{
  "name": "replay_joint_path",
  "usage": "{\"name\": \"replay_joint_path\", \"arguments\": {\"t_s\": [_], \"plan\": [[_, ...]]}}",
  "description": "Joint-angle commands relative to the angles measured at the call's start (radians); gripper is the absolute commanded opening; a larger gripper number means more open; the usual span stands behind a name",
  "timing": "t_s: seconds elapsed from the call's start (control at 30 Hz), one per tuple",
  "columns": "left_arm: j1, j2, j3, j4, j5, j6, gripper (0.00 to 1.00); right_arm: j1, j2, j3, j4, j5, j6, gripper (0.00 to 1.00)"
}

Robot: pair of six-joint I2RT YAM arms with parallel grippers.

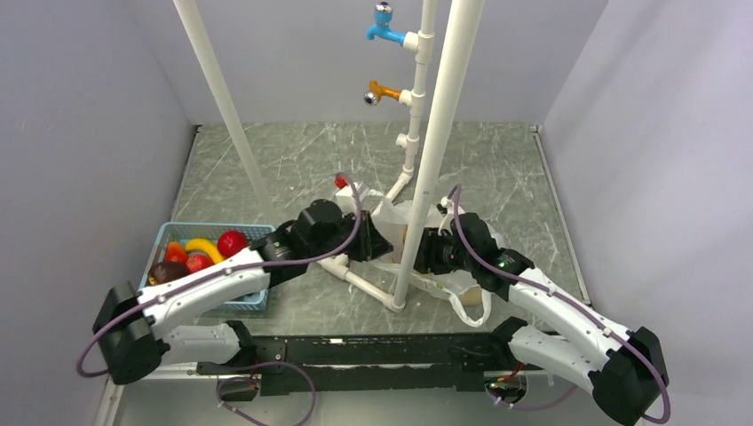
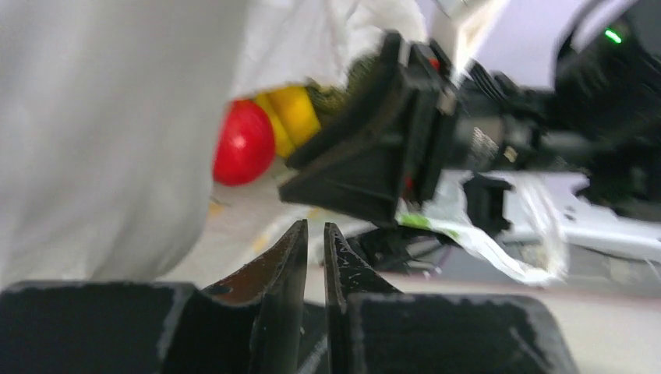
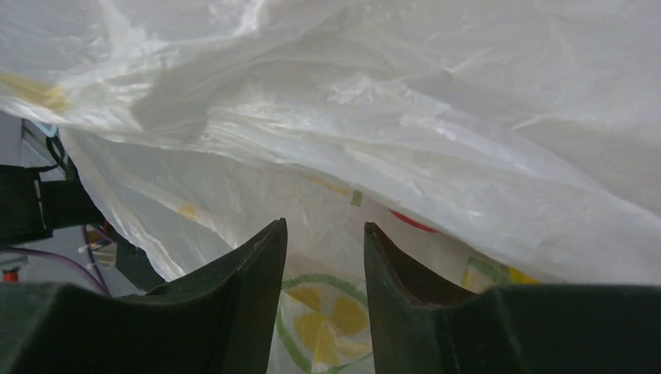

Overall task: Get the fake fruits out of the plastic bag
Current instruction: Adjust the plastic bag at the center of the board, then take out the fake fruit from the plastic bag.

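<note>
Top view: plastic bag [image 1: 463, 288] lies crumpled near middle of bench [image 1: 284, 160], by foot of white pipe [image 1: 439, 151]. Both arms reach in on it, L from left, R from right.

L pincer [image 2: 314, 234]: jaws almost together, only a thin slit, nothing in it as far as wrist cam shows. Tips point at bag's open mouth, not on the film. Inside mouth, under lifted white film: red fruit [image 2: 244, 142] & yellow fruit [image 2: 292, 113], side by side, touching, both in bag. Dark green bit just behind yellow one, too blurry to ID.

R pincer [image 3: 323, 227]: released, jaws apart, bag film right ahead of tips & filling the view; can't tell if tips touch it. Thru film: yellow-green round print [image 3: 327, 312]. In L wrist cam R pincer sits just right of the two fruits, at bag mouth.

Blue basket [image 1: 217, 229] at left bench edge, well apart from bag, beside L forearm. Holds banana [image 1: 204, 246], red apple [image 1: 233, 241], another red piece, dark fruit [image 1: 167, 271].

Small red thing [image 1: 340, 181] on L arm's wrist, partly hidden. On pipes at back: blue tap [image 1: 384, 28], orange tap [image 1: 382, 91].
</note>
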Motion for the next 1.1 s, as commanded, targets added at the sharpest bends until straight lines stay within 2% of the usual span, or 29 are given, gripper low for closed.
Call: {"name": "replay_joint_path", "arguments": {"t_s": [0.0, 0.17, 0.27, 0.3, 0.37, 0.43, 0.47, 0.6, 0.7, 0.87, 0.97, 1.07], "plan": [[0.003, 0.142, 0.040, 0.166, -0.116, 0.032, 0.18, 0.027, 0.004, -0.023, 0.013, 0.110, 0.060, 0.36], [0.029, 0.370, 0.061, 0.273, -0.080, -0.019, 0.15, 0.128, 0.042, -0.037, -0.128, 0.283, 0.200, 0.33], [0.049, 0.450, 0.108, 0.254, -0.071, -0.002, 0.15, 0.182, -0.006, -0.064, -0.178, 0.234, 0.237, 0.36], [0.051, 0.457, 0.123, 0.216, -0.085, 0.003, 0.16, 0.199, -0.049, -0.081, -0.191, 0.243, 0.251, 0.38], [0.051, 0.455, 0.104, 0.239, -0.088, 0.025, 0.18, 0.213, -0.120, -0.157, -0.194, 0.270, 0.280, 0.43], [0.059, 0.458, 0.069, 0.284, -0.097, 0.041, 0.19, 0.214, -0.191, -0.268, -0.144, 0.300, 0.302, 0.53], [0.066, 0.465, 0.055, 0.299, -0.097, 0.042, 0.19, 0.214, -0.218, -0.317, -0.095, 0.313, 0.326, 0.55], [0.092, 0.498, 0.066, 0.288, 0.064, 0.022, 0.19, 0.216, -0.285, -0.302, -0.076, 0.412, 0.429, 0.62], [0.071, 0.483, 0.083, 0.286, 0.106, 0.081, 0.25, 0.217, -0.262, -0.315, 0.004, 0.397, 0.434, 0.62], [0.035, 0.463, 0.104, 0.288, 0.170, 0.113, 0.28, 0.217, -0.219, -0.269, 0.045, 0.313, 0.360, 0.62], [-0.014, 0.442, 0.106, 0.292, 0.163, 0.154, 0.32, 0.216, -0.273, -0.224, -0.057, 0.376, 0.353, 0.63], [-0.043, 0.462, 0.135, 0.255, 0.117, 0.185, 0.41, 0.216, -0.344, -0.179, -0.192, 0.519, 0.412, 0.63]]}}
